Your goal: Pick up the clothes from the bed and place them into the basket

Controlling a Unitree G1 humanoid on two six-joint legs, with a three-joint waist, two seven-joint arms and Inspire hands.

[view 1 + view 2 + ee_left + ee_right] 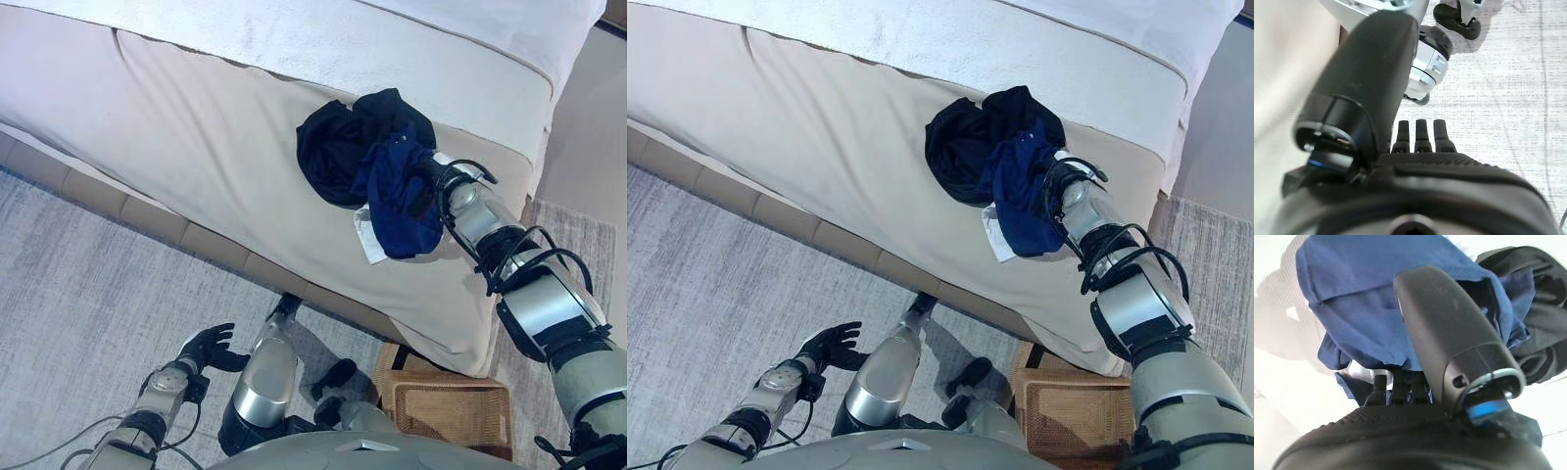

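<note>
A black garment (328, 152) and a dark blue garment (402, 201) with a white label lie bunched together on the beige bed (196, 147) near its edge. My right arm reaches up to the blue garment. In the right wrist view my right hand (1415, 431) has its thumb (1444, 333) laid over the blue cloth (1366, 308) and its fingers tucked under it, the hand open. My left hand (211, 348) hangs low over the floor beside the bed, fingers straight and empty. The wicker basket (451, 406) stands on the floor by the bed's corner, below my right arm.
A white cover (343, 39) lies over the far part of the bed. A grey rug (78, 294) covers the floor on the left, in front of the bed's base.
</note>
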